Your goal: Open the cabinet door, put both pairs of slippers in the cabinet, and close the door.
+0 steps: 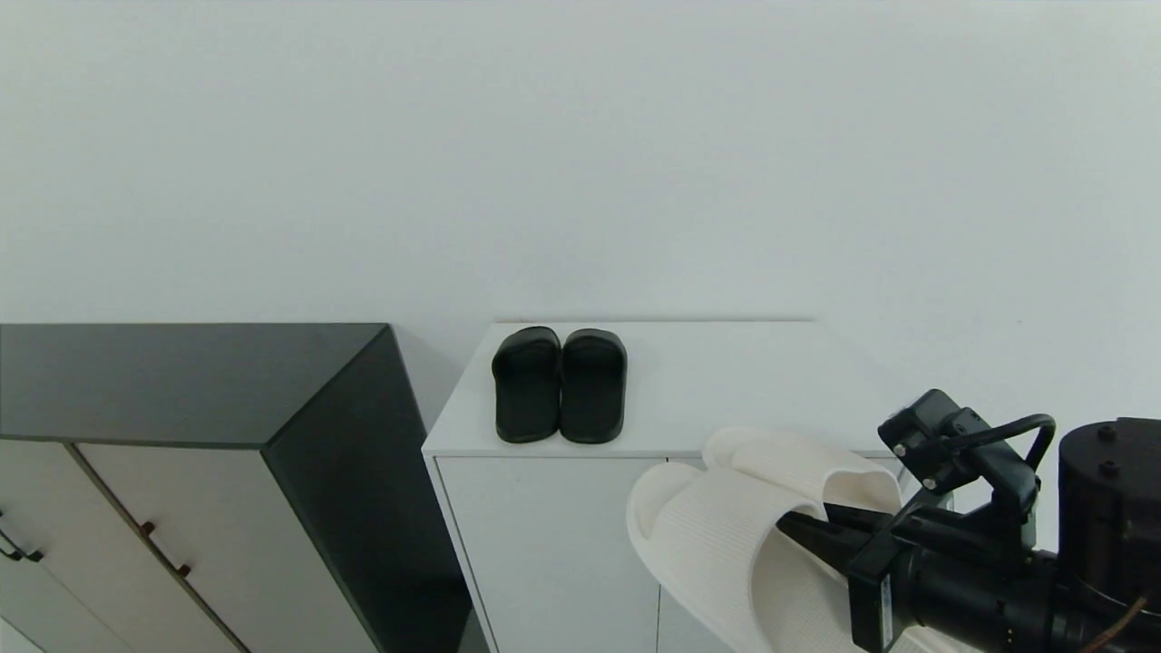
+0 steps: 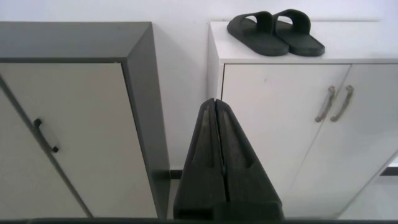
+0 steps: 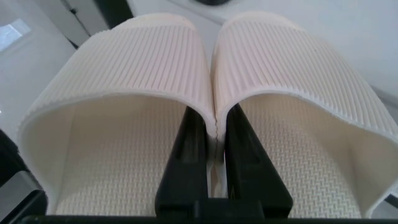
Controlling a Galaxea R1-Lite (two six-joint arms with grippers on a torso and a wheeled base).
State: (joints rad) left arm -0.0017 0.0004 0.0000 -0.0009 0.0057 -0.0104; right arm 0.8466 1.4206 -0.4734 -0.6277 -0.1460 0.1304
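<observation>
- Closest in, the right gripper (image 3: 214, 127) has its fingers clamped on the touching inner edges of the white slippers (image 3: 149, 68). The pair is held side by side, off the ground, in front of the white cabinet (image 1: 544, 544).
- Next, the left gripper (image 2: 215, 107) — fingers pressed together, nothing between them, low before the gap between the two cabinets.
- Both doors of the white cabinet are closed, with the handles (image 2: 336, 102) side by side.
- Up on its top sit the black slippers (image 1: 560, 385), a neat pair near the left front corner.
- A dark cabinet (image 1: 181, 381) stands just to the left.
</observation>
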